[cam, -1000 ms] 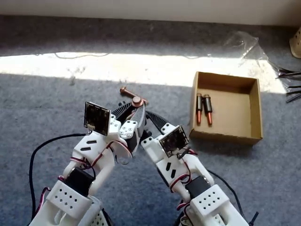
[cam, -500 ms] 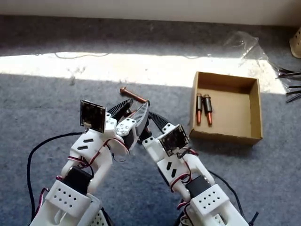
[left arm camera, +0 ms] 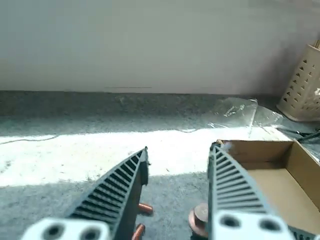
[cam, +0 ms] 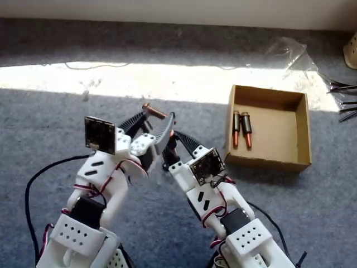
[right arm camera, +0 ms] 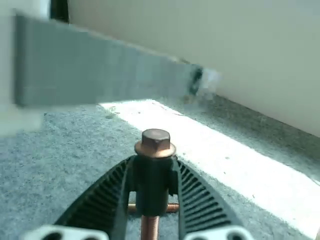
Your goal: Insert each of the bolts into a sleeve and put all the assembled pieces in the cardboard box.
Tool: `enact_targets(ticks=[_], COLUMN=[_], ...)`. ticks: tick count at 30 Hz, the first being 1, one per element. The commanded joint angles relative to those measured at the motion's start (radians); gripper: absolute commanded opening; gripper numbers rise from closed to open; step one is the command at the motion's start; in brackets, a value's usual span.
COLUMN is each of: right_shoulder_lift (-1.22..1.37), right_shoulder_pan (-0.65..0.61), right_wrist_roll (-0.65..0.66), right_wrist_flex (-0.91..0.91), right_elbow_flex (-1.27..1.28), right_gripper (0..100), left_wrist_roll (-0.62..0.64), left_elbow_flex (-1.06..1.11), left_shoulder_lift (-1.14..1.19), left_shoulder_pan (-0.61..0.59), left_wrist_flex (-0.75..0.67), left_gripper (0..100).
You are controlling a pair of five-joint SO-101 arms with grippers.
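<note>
My left hand [left arm camera: 180, 148] is partly open with nothing between its fingers. A second ago those fingers sat right at the head of the bolt. Now the fingers have opened, while the left arm has stayed almost in place.

My right hand [right arm camera: 154, 161] has not moved. It is clamped on the black sleeve [right arm camera: 151, 187], which stands upright between its fingers. The bolt [right arm camera: 155, 142] runs down through the sleeve, with its copper hex head resting on top and the threaded shank showing below.

A loose bolt [cam: 156, 111] lies flat on the grey tabletop [cam: 67, 123], just beyond the fingertips of both hands, in the same spot as a second ago.

The cardboard box [cam: 279, 131] sits off to the right hand's right side, near it but not touching. Two assembled pieces [cam: 236, 128] lie side by side against the wall nearest that hand, unchanged from before.
</note>
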Motion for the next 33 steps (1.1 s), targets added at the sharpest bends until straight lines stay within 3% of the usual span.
enact_targets(ticks=[1,5,9,16,18,23,33], right_shoulder_lift=[-0.021,-0.021,-0.021,-0.021,-0.021,-0.021,-0.016], right_shoulder_pan=[0.015,0.016,0.016,0.018,0.038,0.168,0.475], right_wrist_roll=[0.011,0.012,0.012,0.012,0.012,0.006,0.009], right_wrist_flex=[-0.031,-0.031,-0.031,-0.018,0.041,0.196,0.437], right_elbow_flex=[-0.019,-0.019,-0.018,-0.015,-0.019,-0.081,-0.329], right_gripper=[0.5,0.5,0.5,0.5,0.5,0.5,0.5], left_wrist_roll=[0.008,-0.012,-0.164,-0.192,-0.215,-0.232,-0.239], left_elbow_flex=[-0.120,-0.134,-0.136,-0.128,-0.128,-0.122,-0.050], left_shoulder_lift=[-0.008,-0.067,-0.269,-0.424,-0.433,-0.437,-0.437], left_shoulder_pan=[-0.147,-0.209,-0.203,-0.214,-0.271,-0.392,-0.400], left_wrist_flex=[0.000,0.018,0.176,0.278,0.290,0.336,0.405], left_gripper=[12,4,3,3,3,3,3])
